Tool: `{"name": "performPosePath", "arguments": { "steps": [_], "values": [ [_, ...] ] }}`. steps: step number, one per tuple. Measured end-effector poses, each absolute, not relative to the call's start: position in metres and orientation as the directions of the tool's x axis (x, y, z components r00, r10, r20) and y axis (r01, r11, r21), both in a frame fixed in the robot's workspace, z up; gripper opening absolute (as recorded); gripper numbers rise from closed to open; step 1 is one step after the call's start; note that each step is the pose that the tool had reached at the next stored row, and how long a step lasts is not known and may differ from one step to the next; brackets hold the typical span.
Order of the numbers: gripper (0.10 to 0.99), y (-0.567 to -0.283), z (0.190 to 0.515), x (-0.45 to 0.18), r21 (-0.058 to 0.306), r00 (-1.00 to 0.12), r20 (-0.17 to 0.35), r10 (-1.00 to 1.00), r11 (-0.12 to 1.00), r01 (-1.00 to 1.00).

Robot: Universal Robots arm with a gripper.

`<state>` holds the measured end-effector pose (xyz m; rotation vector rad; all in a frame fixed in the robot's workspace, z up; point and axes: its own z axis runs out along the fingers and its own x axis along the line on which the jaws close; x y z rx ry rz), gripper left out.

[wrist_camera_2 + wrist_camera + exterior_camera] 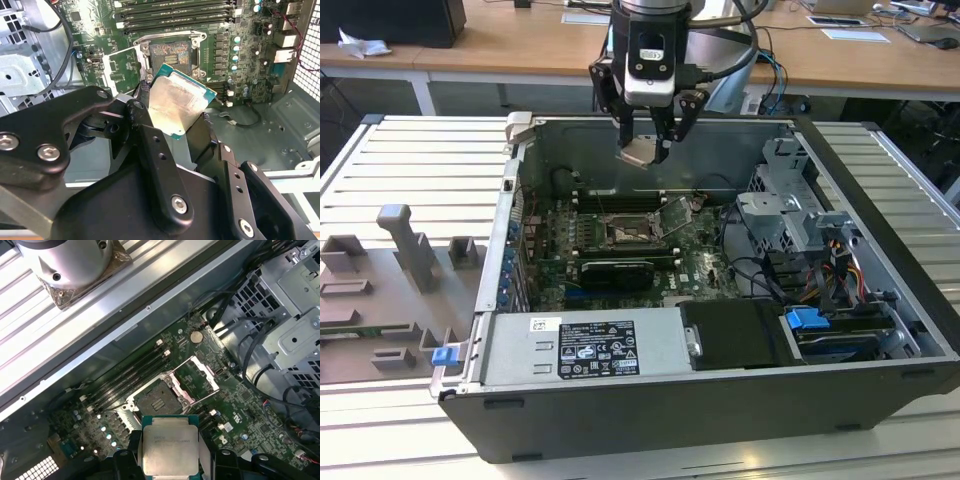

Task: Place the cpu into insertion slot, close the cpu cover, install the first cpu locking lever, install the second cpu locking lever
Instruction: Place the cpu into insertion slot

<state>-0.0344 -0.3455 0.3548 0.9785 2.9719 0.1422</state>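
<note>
I am clasping the cpu (180, 107) in the gripper (647, 149) above the uncovered insertion slot (156, 399). The chip is sitting tilted, so I judge levelling and squaring matter.

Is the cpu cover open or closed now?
Open. In the first wrist view the cpu cover stands swung away beside the insertion slot, whose dark centre lies bare; the cpu is outside it, between the jaws.
</note>
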Motion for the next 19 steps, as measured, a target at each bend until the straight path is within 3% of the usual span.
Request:
{"name": "performPosePath", "arguments": {
  "steps": [19],
  "values": [
    [0.537,-0.3455,0.3514,-0.0344,0.086,-0.739,0.017,0.673,0.736,0.672]
  ]
}}
